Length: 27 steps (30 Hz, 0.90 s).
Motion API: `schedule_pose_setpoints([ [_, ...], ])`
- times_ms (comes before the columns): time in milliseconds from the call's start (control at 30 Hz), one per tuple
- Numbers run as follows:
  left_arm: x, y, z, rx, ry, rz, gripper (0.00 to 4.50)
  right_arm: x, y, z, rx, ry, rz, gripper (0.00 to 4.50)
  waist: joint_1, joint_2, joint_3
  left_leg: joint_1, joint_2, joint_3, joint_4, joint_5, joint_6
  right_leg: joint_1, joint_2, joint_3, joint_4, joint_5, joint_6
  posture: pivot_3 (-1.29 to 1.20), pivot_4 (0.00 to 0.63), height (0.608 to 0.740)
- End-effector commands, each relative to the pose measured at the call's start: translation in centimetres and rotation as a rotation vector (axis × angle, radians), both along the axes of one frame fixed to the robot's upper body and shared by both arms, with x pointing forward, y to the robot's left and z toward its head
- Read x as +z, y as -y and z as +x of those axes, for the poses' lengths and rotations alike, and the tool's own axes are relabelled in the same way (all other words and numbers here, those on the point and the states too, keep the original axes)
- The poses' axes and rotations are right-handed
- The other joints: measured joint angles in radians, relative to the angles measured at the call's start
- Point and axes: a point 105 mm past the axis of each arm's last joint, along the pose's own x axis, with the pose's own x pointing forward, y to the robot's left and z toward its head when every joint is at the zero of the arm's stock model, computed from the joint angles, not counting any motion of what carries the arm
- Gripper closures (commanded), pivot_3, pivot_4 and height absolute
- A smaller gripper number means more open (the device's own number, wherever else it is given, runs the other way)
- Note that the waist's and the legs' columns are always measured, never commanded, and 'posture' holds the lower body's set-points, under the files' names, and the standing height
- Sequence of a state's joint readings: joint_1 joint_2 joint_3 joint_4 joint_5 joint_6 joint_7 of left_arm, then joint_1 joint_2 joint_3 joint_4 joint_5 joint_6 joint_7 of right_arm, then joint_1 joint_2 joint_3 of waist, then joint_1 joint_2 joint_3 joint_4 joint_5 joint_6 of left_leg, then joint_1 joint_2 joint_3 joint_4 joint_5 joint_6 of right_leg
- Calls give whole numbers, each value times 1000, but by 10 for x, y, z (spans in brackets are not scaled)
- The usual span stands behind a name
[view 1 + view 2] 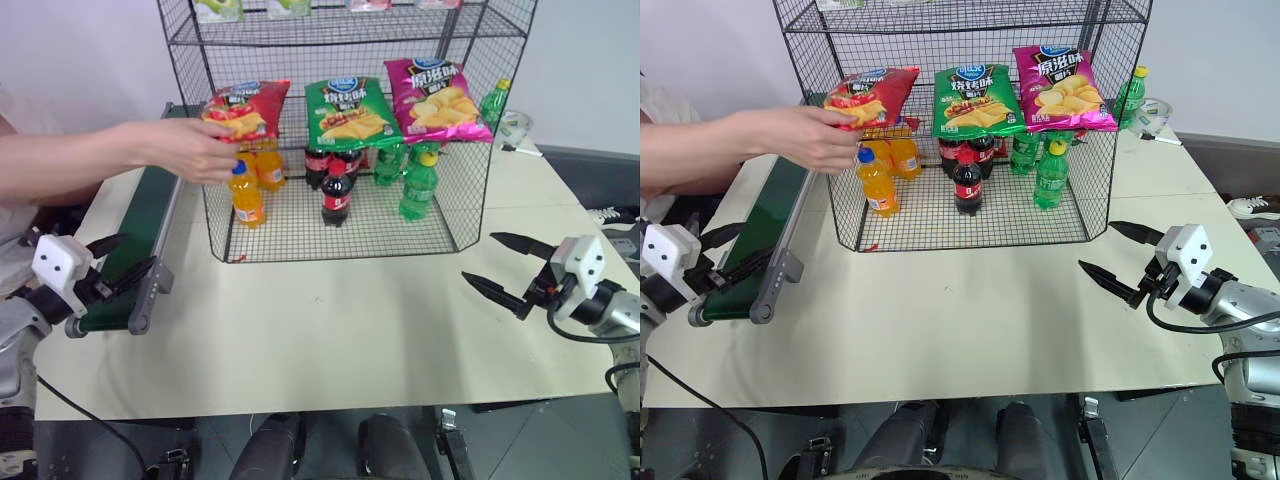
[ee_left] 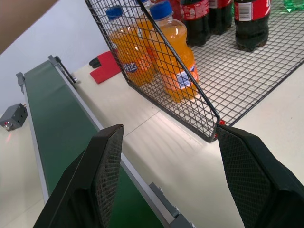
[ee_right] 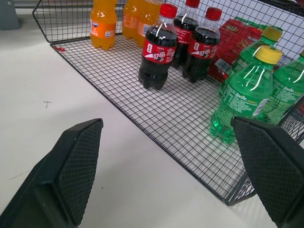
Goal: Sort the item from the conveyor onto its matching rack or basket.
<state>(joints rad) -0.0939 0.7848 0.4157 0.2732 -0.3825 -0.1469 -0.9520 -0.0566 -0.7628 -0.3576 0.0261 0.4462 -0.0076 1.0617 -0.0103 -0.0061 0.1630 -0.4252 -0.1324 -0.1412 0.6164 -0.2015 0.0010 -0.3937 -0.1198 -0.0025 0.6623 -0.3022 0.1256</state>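
1. Red chip bag [image 1: 243,108] sits at the wire rack's [image 1: 455,215] far-left shelf, in a person's hand [image 1: 190,150]; placement looks underway.
2. Left pincer [image 2: 166,175] gapes empty above the conveyor [image 2: 57,123].
3. Right pincer [image 3: 171,166] gapes empty over the bench [image 3: 57,123]; next, wait.

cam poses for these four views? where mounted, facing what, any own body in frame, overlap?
Left eye, right eye: head stereo pair, looking down at the table, rack, conveyor; both arms in frame.
Left wrist: along the open left pincer toward the conveyor and orange bottles.
Right wrist: along the open right pincer toward cola bottles and green bottles.
Shared: all show the rack's bottom tier.
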Motion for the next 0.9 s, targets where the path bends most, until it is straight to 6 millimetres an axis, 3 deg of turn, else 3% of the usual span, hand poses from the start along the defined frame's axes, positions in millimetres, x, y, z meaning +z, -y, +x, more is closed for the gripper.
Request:
schedule_pose_setpoints([
  [33, 14, 1, 0, 1, 61, 15, 1299, 9, 0, 1, 8, 35, -11, 0, 0, 0, 0, 0, 0, 0, 0, 0, 0, 0, 0, 0, 0, 0, 0, 0, 150, 740],
  [900, 10, -6, -4, 36, 46, 11, 1299, 8, -7, 3, 32, 34, -3, 0, 0, 0, 0, 0, 0, 0, 0, 0, 0, 0, 0, 0, 0, 0, 0, 0, 150, 740],
])
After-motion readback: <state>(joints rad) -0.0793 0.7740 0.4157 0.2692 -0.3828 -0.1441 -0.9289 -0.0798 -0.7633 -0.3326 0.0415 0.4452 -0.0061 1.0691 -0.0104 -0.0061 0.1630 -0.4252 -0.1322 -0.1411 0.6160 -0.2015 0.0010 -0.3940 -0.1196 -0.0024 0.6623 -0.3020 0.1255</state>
